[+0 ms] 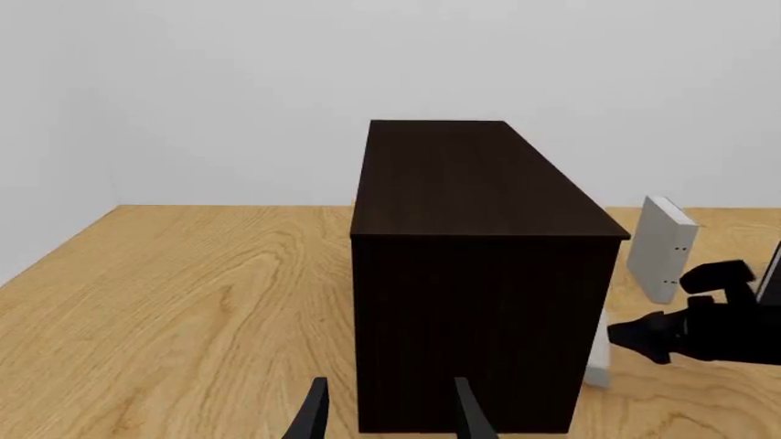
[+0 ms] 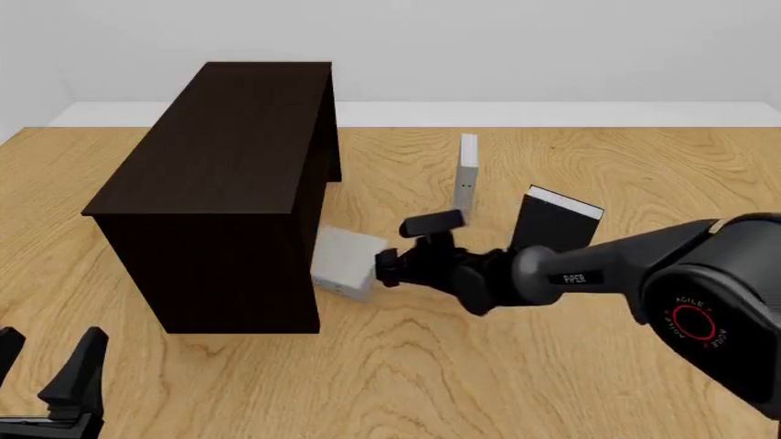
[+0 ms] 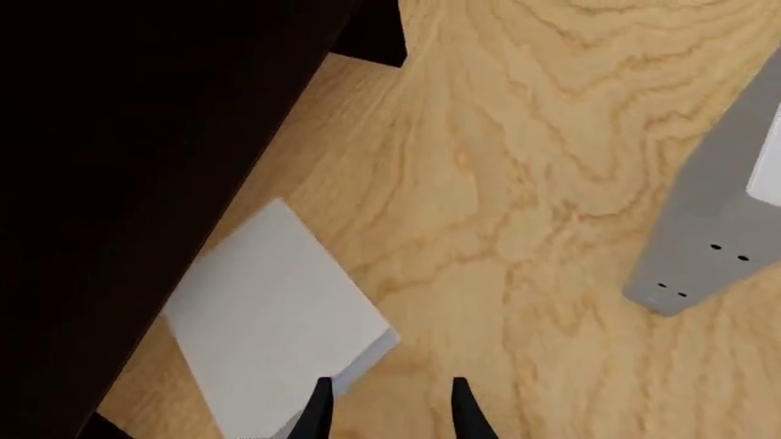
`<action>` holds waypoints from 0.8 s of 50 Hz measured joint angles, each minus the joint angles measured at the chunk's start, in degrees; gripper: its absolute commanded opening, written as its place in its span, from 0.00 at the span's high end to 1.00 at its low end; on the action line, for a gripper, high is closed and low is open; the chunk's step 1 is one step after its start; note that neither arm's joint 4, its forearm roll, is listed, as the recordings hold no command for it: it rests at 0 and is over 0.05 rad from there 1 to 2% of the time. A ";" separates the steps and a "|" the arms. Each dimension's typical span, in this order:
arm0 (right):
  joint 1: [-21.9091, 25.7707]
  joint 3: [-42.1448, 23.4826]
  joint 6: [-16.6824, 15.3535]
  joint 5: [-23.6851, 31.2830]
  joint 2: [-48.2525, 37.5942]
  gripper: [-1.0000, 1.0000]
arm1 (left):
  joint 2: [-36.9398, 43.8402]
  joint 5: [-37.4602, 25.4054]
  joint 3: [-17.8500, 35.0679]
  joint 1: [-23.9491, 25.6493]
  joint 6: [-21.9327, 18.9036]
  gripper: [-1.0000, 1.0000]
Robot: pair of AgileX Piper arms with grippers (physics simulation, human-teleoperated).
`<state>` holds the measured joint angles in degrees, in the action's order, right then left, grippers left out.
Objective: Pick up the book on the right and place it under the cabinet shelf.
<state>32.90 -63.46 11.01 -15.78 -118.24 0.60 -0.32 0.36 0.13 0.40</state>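
The book (image 2: pixel 343 263) lies at the cabinet shelf (image 2: pixel 232 174) mouth; the right gripper (image 2: pixel 388 265), fingers seemingly parted and empty, could nudge it askew.

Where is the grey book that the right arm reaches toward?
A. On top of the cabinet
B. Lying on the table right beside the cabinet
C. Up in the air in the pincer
B: the grey book lies on the table at the cabinet's foot, and the right pincer is open next to it.
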 measured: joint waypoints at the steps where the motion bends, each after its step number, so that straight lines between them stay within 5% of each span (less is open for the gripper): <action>1: 0.14 -0.27 0.00 0.10 -0.11 0.00 | 0.00 0.00 0.00 0.00 0.00 0.00; 40: 5.33 -10.86 0.76 4.03 -5.74 0.00 | 0.06 0.05 -0.01 -0.01 -0.01 0.00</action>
<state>38.24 -74.32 11.77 -11.75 -123.98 0.66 -0.26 0.35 0.13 0.39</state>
